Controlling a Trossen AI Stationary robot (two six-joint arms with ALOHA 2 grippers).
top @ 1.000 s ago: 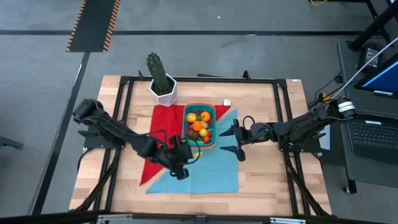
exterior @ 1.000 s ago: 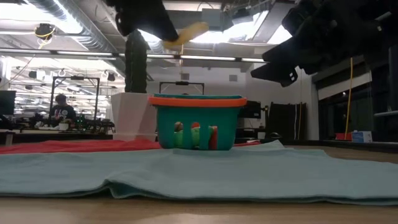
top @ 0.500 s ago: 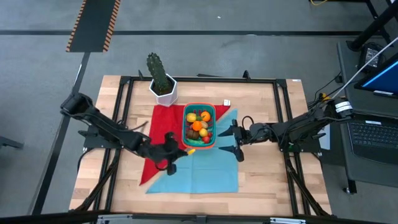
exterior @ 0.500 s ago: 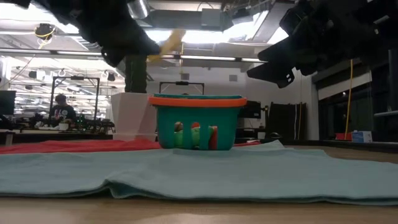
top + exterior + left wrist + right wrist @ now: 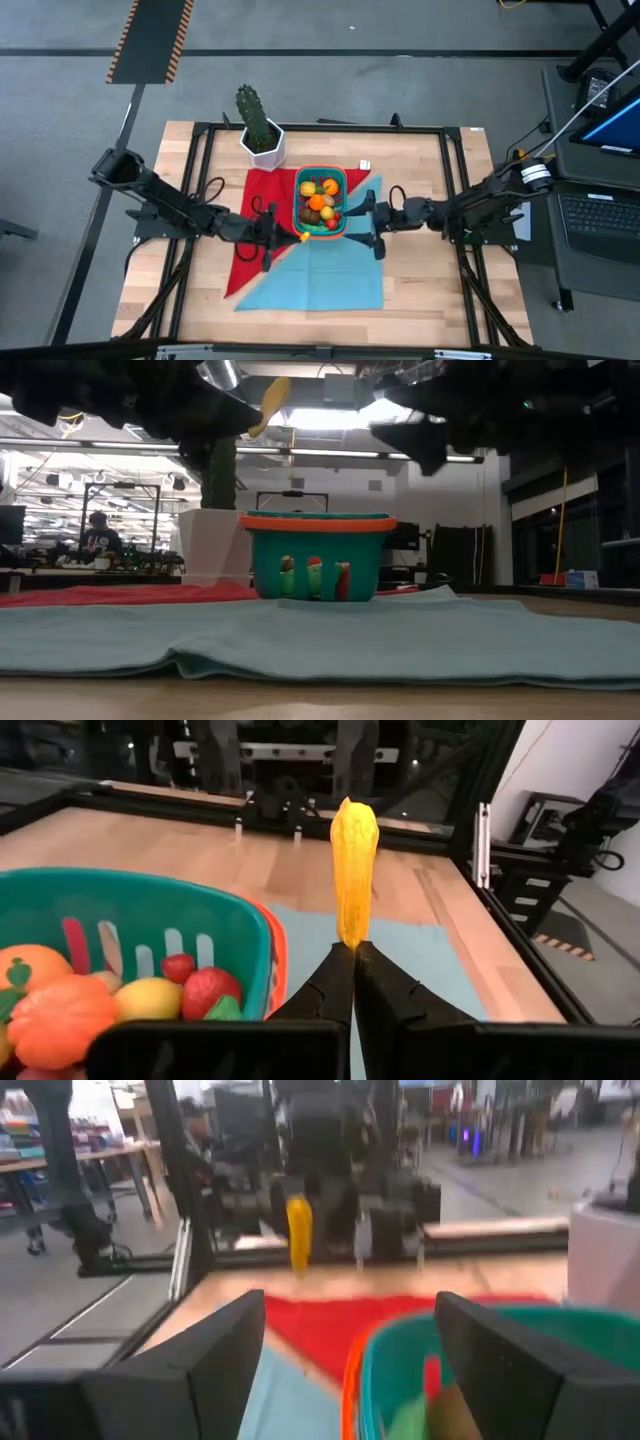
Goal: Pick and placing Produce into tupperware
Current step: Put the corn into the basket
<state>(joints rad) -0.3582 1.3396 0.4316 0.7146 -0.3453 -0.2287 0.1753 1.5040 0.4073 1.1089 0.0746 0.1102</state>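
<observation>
The teal tupperware [image 5: 320,200] with its orange-red rim stands on the cloths and holds several produce pieces [image 5: 60,1010]. My left gripper [image 5: 287,233] is shut on a long yellow produce piece [image 5: 354,860] just off the tupperware's near-left corner, above rim height [image 5: 272,402]. My right gripper [image 5: 366,226] hangs open on the tupperware's right side, its fingers [image 5: 200,1370] apart with nothing between them; the tupperware's rim [image 5: 352,1370] shows ahead of it. My left gripper pinches the yellow piece by its lower tip [image 5: 349,938] between its two fingertips. The fingers come about level from the table's left. The piece sticks out beyond them and slants upward, lifted clear of the cloth and the tupperware.
A green cactus [image 5: 253,115] in a white pot [image 5: 266,150] stands at the far left of the tupperware. A red cloth [image 5: 262,195] and a blue cloth [image 5: 335,270] lie under the work area. A black frame [image 5: 450,170] borders the table.
My left gripper has drawn back toward the table's left and far side and tipped from pointing down to about level, carrying the yellow piece, which now slants upward. My right gripper has edged toward the tupperware and tipped up, staying open.
</observation>
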